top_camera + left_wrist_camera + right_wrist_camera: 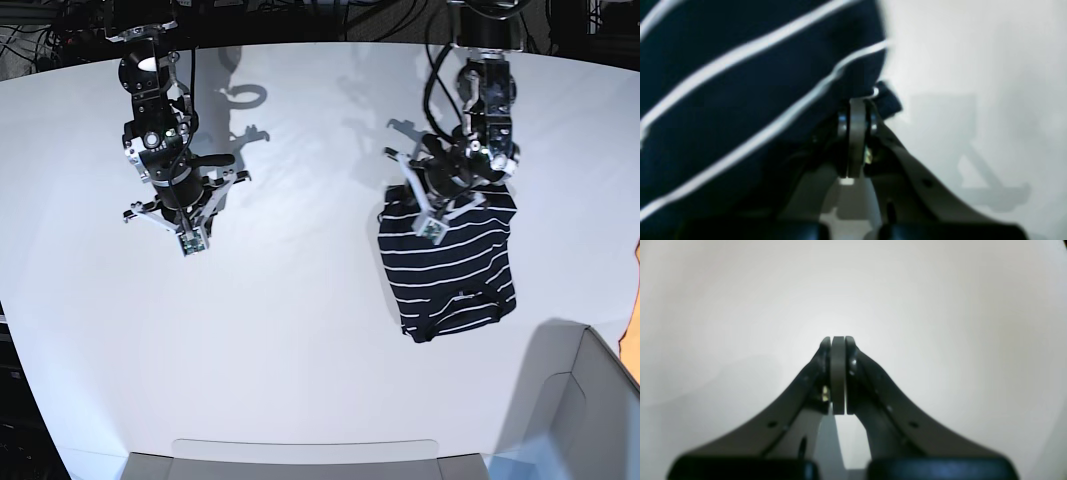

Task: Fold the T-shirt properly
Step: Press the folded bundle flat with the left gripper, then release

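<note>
White tabletop [300, 330] filled most of my screens, bare under the right arm apart from its shadow. On my left arm, the left gripper [857, 100] had its jaws pressed together on a small tab of dark fabric at the very tips — an edge of the T-shirt [450, 270]. In the left wrist view the rest of the pinstriped cloth hung or lay to the left of the pinch, bulging close to the lens; I couldn't tell from that view how much of it was off the surface. From the base view the shirt sat directly below and just ahead of that gripper, already looking compact and roughly rectangular, so I judged I was holding the edge to carry over or straighten one more fold.

My right gripper [838, 340] was fully closed on nothing, hovering over plain table well apart from the garment — parked, I reckoned, to stay out of the way of the working arm.
</note>
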Available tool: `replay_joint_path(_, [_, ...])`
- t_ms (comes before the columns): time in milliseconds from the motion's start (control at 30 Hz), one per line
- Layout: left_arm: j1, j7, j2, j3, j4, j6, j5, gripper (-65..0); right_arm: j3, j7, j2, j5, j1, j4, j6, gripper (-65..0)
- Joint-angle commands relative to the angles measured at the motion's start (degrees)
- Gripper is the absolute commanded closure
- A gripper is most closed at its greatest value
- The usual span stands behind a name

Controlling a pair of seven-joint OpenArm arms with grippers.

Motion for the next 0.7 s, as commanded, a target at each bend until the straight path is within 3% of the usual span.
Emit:
replay_joint_path(0, [-1.0, -2.1, -2.1, -0.8, 0.9, 0.5, 0.1, 0.0, 0.1, 1.4, 0.2, 0.0, 0.5, 1.3, -0.1, 0.0])
replay_joint_path(100, [1.2, -2.8, -4.1, -2.9, 3.8, 0.2, -0.1, 0.0, 0.1, 1.5, 0.2, 0.1, 0.5, 1.3, -0.1, 0.0])
replay_joint_path(367, [2.2, -3.6, -3.9, -3.9, 15.8, 0.2, -0.1, 0.0, -0.3, 1.4, -0.2, 0.2, 0.5, 3.5, -0.1, 0.0])
replay_joint_path(467, [-4.5, -5.7, -3.8, -3.9, 12.6, 0.2, -0.1, 0.0, -0.3, 1.1, -0.2, 0.2, 0.4, 4.6, -0.1, 0.0])
replay_joint_path(667, [-15.5, -10.4, -4.1, -3.9, -6.2, 0.2, -0.1, 0.0, -0.4, 1.1, -0.2, 0.3, -2.7, 9.0, 0.0, 0.0])
